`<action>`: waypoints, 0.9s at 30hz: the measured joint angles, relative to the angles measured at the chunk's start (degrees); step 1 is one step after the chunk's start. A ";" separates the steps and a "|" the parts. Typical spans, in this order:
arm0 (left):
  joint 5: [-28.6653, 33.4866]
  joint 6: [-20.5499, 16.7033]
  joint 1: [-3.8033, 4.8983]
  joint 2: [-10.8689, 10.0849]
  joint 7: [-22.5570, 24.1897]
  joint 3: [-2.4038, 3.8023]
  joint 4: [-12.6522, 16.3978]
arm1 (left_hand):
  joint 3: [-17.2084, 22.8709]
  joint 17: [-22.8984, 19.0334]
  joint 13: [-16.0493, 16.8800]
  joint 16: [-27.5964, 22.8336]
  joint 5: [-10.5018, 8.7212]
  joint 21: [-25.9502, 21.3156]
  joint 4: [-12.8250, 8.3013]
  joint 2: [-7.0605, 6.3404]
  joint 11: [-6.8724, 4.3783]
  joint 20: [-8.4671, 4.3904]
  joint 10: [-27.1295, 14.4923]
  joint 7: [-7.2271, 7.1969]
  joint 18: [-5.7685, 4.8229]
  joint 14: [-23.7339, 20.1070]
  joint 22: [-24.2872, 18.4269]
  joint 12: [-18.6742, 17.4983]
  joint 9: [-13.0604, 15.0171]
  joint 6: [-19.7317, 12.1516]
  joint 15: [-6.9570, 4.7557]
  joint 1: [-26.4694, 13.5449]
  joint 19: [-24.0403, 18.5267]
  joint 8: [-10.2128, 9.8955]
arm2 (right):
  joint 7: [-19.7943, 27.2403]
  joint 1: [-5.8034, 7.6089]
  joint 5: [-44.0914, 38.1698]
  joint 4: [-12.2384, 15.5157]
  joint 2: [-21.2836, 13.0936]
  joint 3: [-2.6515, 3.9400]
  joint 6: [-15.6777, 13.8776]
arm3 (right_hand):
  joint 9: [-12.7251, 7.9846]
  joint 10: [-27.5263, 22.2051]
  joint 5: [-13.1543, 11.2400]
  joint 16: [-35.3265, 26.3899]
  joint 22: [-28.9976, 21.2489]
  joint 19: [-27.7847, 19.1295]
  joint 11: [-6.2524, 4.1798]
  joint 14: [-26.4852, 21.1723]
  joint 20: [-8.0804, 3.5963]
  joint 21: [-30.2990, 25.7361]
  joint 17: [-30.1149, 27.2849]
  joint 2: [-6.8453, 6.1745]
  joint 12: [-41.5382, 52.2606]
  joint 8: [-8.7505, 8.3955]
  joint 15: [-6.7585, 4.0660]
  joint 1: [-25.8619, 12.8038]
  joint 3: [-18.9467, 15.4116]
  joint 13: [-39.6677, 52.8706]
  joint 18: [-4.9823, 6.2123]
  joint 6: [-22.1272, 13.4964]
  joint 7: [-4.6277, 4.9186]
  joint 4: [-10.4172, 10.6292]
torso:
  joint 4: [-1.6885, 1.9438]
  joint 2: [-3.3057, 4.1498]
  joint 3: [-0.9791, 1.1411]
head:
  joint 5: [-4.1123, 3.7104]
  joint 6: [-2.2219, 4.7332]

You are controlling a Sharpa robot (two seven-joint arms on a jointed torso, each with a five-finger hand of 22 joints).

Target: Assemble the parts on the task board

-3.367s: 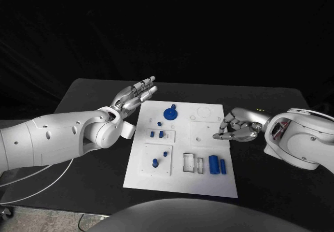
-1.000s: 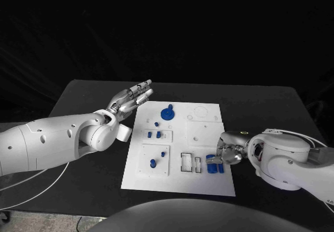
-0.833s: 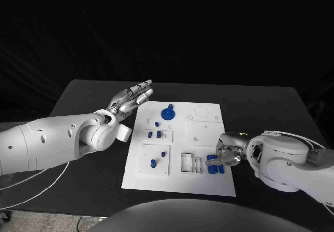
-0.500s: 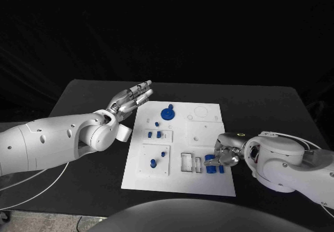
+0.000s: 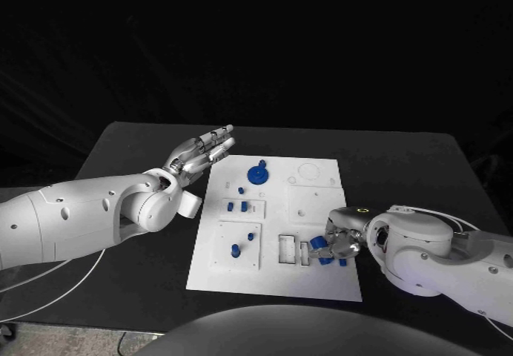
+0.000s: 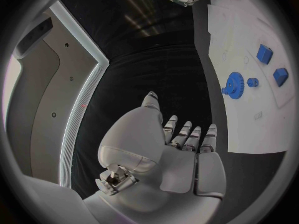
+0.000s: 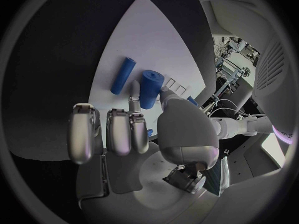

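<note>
Nearest, on the near right part of the task board [image 5: 310,285], the right robot hand [image 5: 336,243] pinches a thick blue cylinder [image 7: 150,88] between thumb and a finger, tilted off the plate. A thinner blue cylinder [image 7: 122,75] lies just beside it on the board. Farther back a blue gear [image 5: 259,175] sits on the board. Beside the board's far left corner, over the black bench [image 5: 416,159], the left robot hand [image 5: 201,153] hangs released, fingers straight, grasping nothing.

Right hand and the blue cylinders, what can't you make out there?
- Head view: the right hand covers part of the thick blue cylinder, so the grip is unclear.
- Right wrist view: that cylinder's lower end shows between finger and thumb; the thin blue cylinder lies free beside it.
- Head view: the white task board's slot shapes are too small.
</note>
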 measured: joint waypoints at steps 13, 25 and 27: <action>-0.08 0.41 -0.02 0.02 -0.37 0.00 -0.04 | -0.14 0.05 -0.01 0.23 1.48 0.00 0.14 0.30 0.00 0.00 0.00 0.39 0.00 0.20 0.17 0.00 0.05 0.39 0.20 0.76 0.41 0.24 | 0.33 -0.19 1.13 -0.61 0.81 0.18 -1.07 | 2.05 -0.12 16.02 -0.16 0.00 0.00 1.55 0.01 0.01 -0.21 -0.61 0.90 0.00 -2.35 0.46 2.57 -0.22 0.00 0.00 -4.89 2.68 -2.13 | -0.02 -0.03 0.03 | 0.04 0.00; -0.09 0.64 -0.08 0.06 -0.60 -0.01 -0.06 | -0.14 0.07 0.04 0.45 2.15 0.22 0.15 0.60 0.00 0.00 0.00 0.39 0.00 0.20 0.34 0.23 0.05 0.39 0.20 1.05 0.41 0.24 | 0.71 -0.09 6.03 -1.06 0.67 0.35 -1.63 | 14.74 -0.25 41.34 -0.48 0.04 0.09 2.30 -0.09 0.96 -0.55 -1.18 -0.66 0.00 -6.08 1.39 4.13 0.76 0.00 0.00 -7.26 5.05 -1.14 | -0.01 -0.03 0.03 | 0.05 0.00; -0.09 0.68 -0.09 0.03 -0.65 -0.01 -0.06 | -0.14 0.10 0.04 0.45 2.15 0.22 0.15 0.60 -0.01 0.20 0.00 0.39 0.01 0.41 0.40 0.23 0.04 0.39 0.41 1.05 0.61 0.24 | 0.83 -0.05 7.62 -1.10 0.43 0.39 -2.17 | 14.74 -0.31 41.91 -0.48 0.04 0.09 2.37 -0.09 0.96 -0.55 -0.87 -0.66 0.00 -6.23 1.41 4.13 0.82 -0.01 0.00 -7.72 5.51 -1.08 | -0.01 -0.02 0.04 | 0.11 0.00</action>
